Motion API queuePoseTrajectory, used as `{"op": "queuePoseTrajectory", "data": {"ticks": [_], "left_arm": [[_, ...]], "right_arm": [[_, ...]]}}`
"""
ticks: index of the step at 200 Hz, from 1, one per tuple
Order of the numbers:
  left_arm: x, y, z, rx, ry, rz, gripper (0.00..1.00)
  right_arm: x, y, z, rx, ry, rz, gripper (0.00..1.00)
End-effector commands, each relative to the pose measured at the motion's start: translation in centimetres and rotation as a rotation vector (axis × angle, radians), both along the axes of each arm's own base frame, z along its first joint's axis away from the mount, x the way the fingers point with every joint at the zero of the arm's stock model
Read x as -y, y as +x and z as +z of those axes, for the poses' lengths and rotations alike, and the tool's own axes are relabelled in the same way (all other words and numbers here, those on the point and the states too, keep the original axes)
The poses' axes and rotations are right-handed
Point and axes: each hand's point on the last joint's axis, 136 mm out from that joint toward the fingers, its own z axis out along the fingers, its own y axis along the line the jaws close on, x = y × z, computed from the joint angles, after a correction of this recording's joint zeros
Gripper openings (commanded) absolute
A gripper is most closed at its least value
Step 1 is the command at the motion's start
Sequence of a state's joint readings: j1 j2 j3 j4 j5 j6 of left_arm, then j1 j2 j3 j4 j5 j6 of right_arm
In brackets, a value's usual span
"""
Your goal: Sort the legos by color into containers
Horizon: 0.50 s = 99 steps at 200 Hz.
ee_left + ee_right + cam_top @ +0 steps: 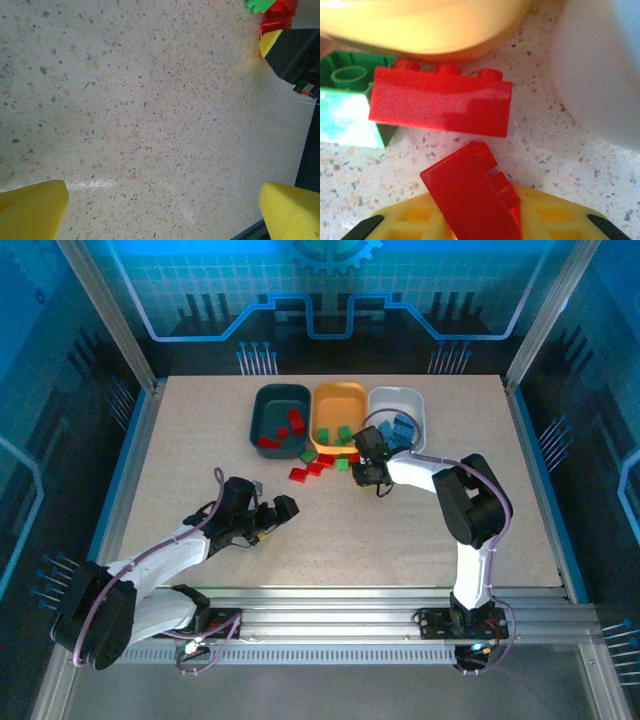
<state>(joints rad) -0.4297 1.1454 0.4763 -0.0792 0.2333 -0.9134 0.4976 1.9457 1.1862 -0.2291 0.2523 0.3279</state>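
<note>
robotics lab test cell: speckled beige stone-look tabletop boxed in w/ silver aluminium frame posts & blue see-through wall panels printed w/ circuit & gear graphics. white-and-black robot arm left, its twin right, both bolted to a slotted metal rail.

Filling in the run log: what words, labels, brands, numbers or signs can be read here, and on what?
No text reads in any view.
Gear emblem on the back wall: a sign, no letters.
Lying red brick and tilted red brick: studs too blurred for any embossing.
Teal tray, orange tray, white tray: no labels visible.
</note>
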Motion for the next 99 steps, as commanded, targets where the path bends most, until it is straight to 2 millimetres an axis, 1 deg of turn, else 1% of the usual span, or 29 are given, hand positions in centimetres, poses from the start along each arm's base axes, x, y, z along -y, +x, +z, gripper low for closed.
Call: {"op": "queuePoseTrajectory", "data": {"ticks": [1, 18, 33, 55, 62, 69, 79, 91, 99], "left_arm": [[0.2, -0.2, 0.3, 0.011, 0.007, -0.027, 0.99], [0.0, -0.6, -0.1, 0.005, 0.012, -0.030, 0.99], [-0.3, -0.9, -0.4, 0.001, 0.025, -0.025, 0.99], [-1.2, -1.4, -0.8, 0.002, 0.050, -0.008, 0.99], [-1.5, -1.4, -0.9, 0.006, 0.056, 0.002, 0.99], [-1.8, -1.5, -1.0, 0.010, 0.061, 0.013, 0.99], [-2.5, -1.5, -1.3, 0.010, 0.078, 0.044, 0.99], [-3.6, -1.3, -1.6, 0.004, 0.100, 0.089, 0.99], [-4.1, -1.1, -1.7, -0.001, 0.106, 0.113, 0.99]], "right_arm": [[-1.5, -2.0, 1.0, 0.018, -0.004, 0.067, 0.29], [-2.2, -3.5, 2.0, 0.044, -0.024, 0.092, 0.29], [-3.2, -5.4, 3.0, 0.046, 0.003, 0.100, 0.28], [-5.0, -7.8, 5.8, 0.100, 0.017, 0.134, 0.29], [-5.9, -8.5, 6.7, 0.113, 0.032, 0.152, 0.29], [-6.6, -8.9, 7.6, 0.124, 0.057, 0.164, 0.29], [-8.2, -9.4, 8.8, 0.141, 0.097, 0.194, 0.29], [-10.1, -9.4, 10.2, 0.167, 0.121, 0.222, 0.29], [-11.3, -9.1, 10.6, 0.173, 0.127, 0.240, 0.29]]}}
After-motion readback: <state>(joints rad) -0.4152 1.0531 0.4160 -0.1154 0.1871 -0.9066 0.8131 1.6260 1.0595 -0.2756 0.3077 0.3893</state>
